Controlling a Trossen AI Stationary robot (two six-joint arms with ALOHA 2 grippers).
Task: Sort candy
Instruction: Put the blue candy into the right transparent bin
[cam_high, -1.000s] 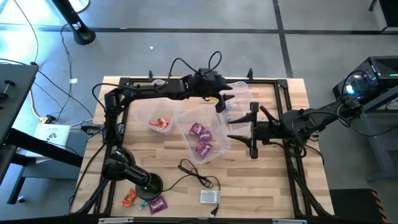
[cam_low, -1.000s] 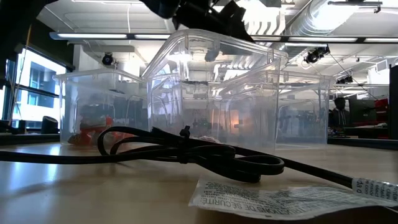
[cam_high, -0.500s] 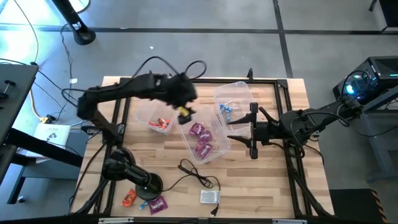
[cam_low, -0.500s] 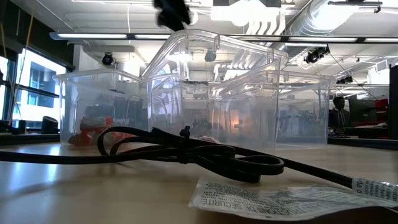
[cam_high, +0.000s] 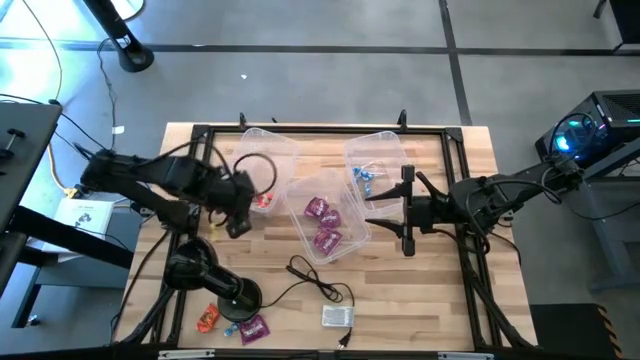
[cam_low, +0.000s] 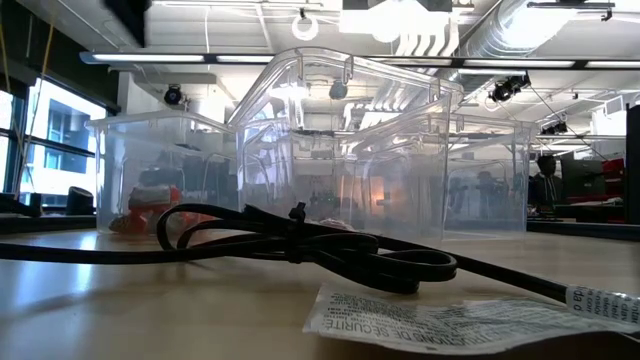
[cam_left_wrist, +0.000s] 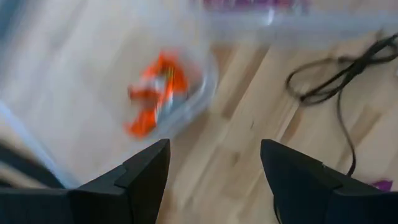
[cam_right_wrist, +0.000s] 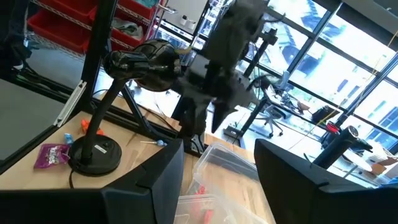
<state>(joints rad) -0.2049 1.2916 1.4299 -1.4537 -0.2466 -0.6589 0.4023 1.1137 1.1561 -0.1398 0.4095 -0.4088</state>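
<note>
Since the earlier frame my left gripper (cam_high: 238, 215) has swung back beside the orange candy (cam_high: 263, 199), fingers spread and empty. Right gripper (cam_high: 385, 209) waits spread by the bins. Candy orientation blurs out for me.

- We see a table (cam_high: 440, 300) of pale wooden planks, smooth with a faint sheen, framed in matt black metal.
- We see three bins (cam_high: 330, 215) of clear, glossy plastic that catch the ceiling lights.
- The candy (cam_high: 322, 224) has shiny, crinkled foil-like wrappers.
- We see a black cable (cam_low: 330, 250) with a smooth, rubbery, slightly glossy jacket.
- A crinkled white label (cam_low: 450, 315) looks like thin printed paper or film.
- The left gripper (cam_left_wrist: 214, 180) has fingers (cam_left_wrist: 140, 177) of matt dark plastic; the right gripper (cam_right_wrist: 217, 180) looks the same.
</note>
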